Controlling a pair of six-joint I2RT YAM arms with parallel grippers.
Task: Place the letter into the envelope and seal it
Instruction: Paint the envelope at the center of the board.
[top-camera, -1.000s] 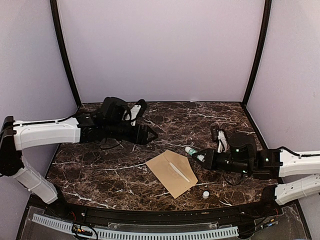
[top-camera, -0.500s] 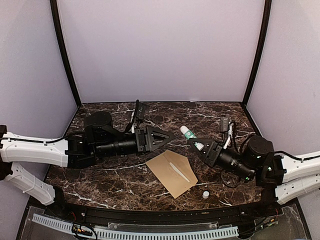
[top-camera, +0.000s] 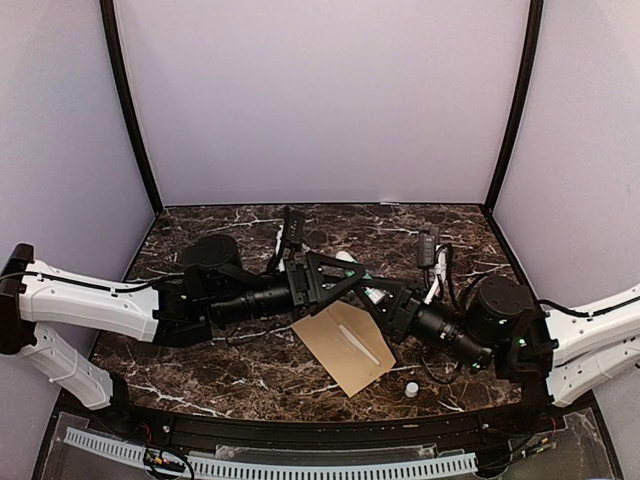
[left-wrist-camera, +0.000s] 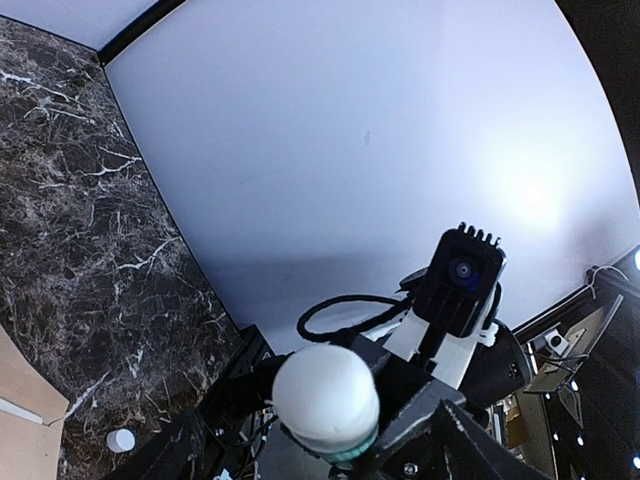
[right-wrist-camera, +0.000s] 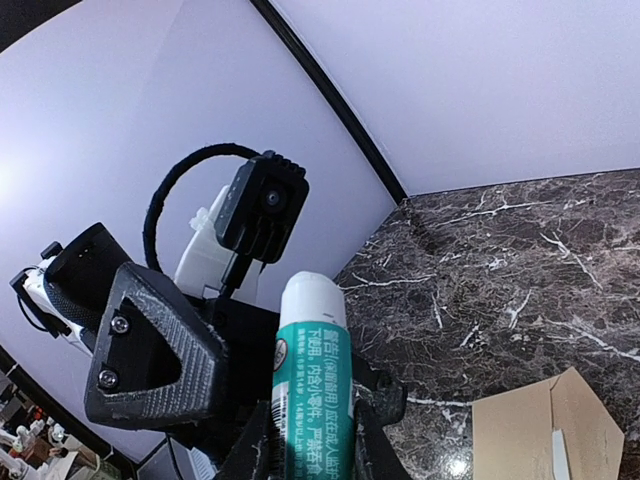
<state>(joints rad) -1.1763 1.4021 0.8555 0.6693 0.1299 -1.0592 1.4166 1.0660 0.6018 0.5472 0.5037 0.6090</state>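
The right gripper (right-wrist-camera: 312, 455) is clamped on a green glue stick (right-wrist-camera: 312, 375), its white tip pointing at the left gripper (top-camera: 343, 278), whose jaws stand wide apart on either side of that tip. The envelope (top-camera: 345, 345) lies flat on the table (top-camera: 200, 355) just below both. The top and left wrist views show a small white cap (top-camera: 411, 387) near the envelope; the right wrist view does not.

Top view: soft, even overhead light. The back wall (top-camera: 320, 100) is uniformly bright, the dark worktop (top-camera: 200, 340) carries only diffuse shadows under the arms, and the envelope (top-camera: 345, 345) is sharp-edged and well exposed. Left wrist view: strong barrel distortion, black vignette in the upper right corner, a glare patch on the wall, and the glue stick (left-wrist-camera: 325, 395) near the lens with its white top bleached and soft. Right wrist view: wall edges bowed, upper left corner dark, a small glint on the marble at the bottom edge.
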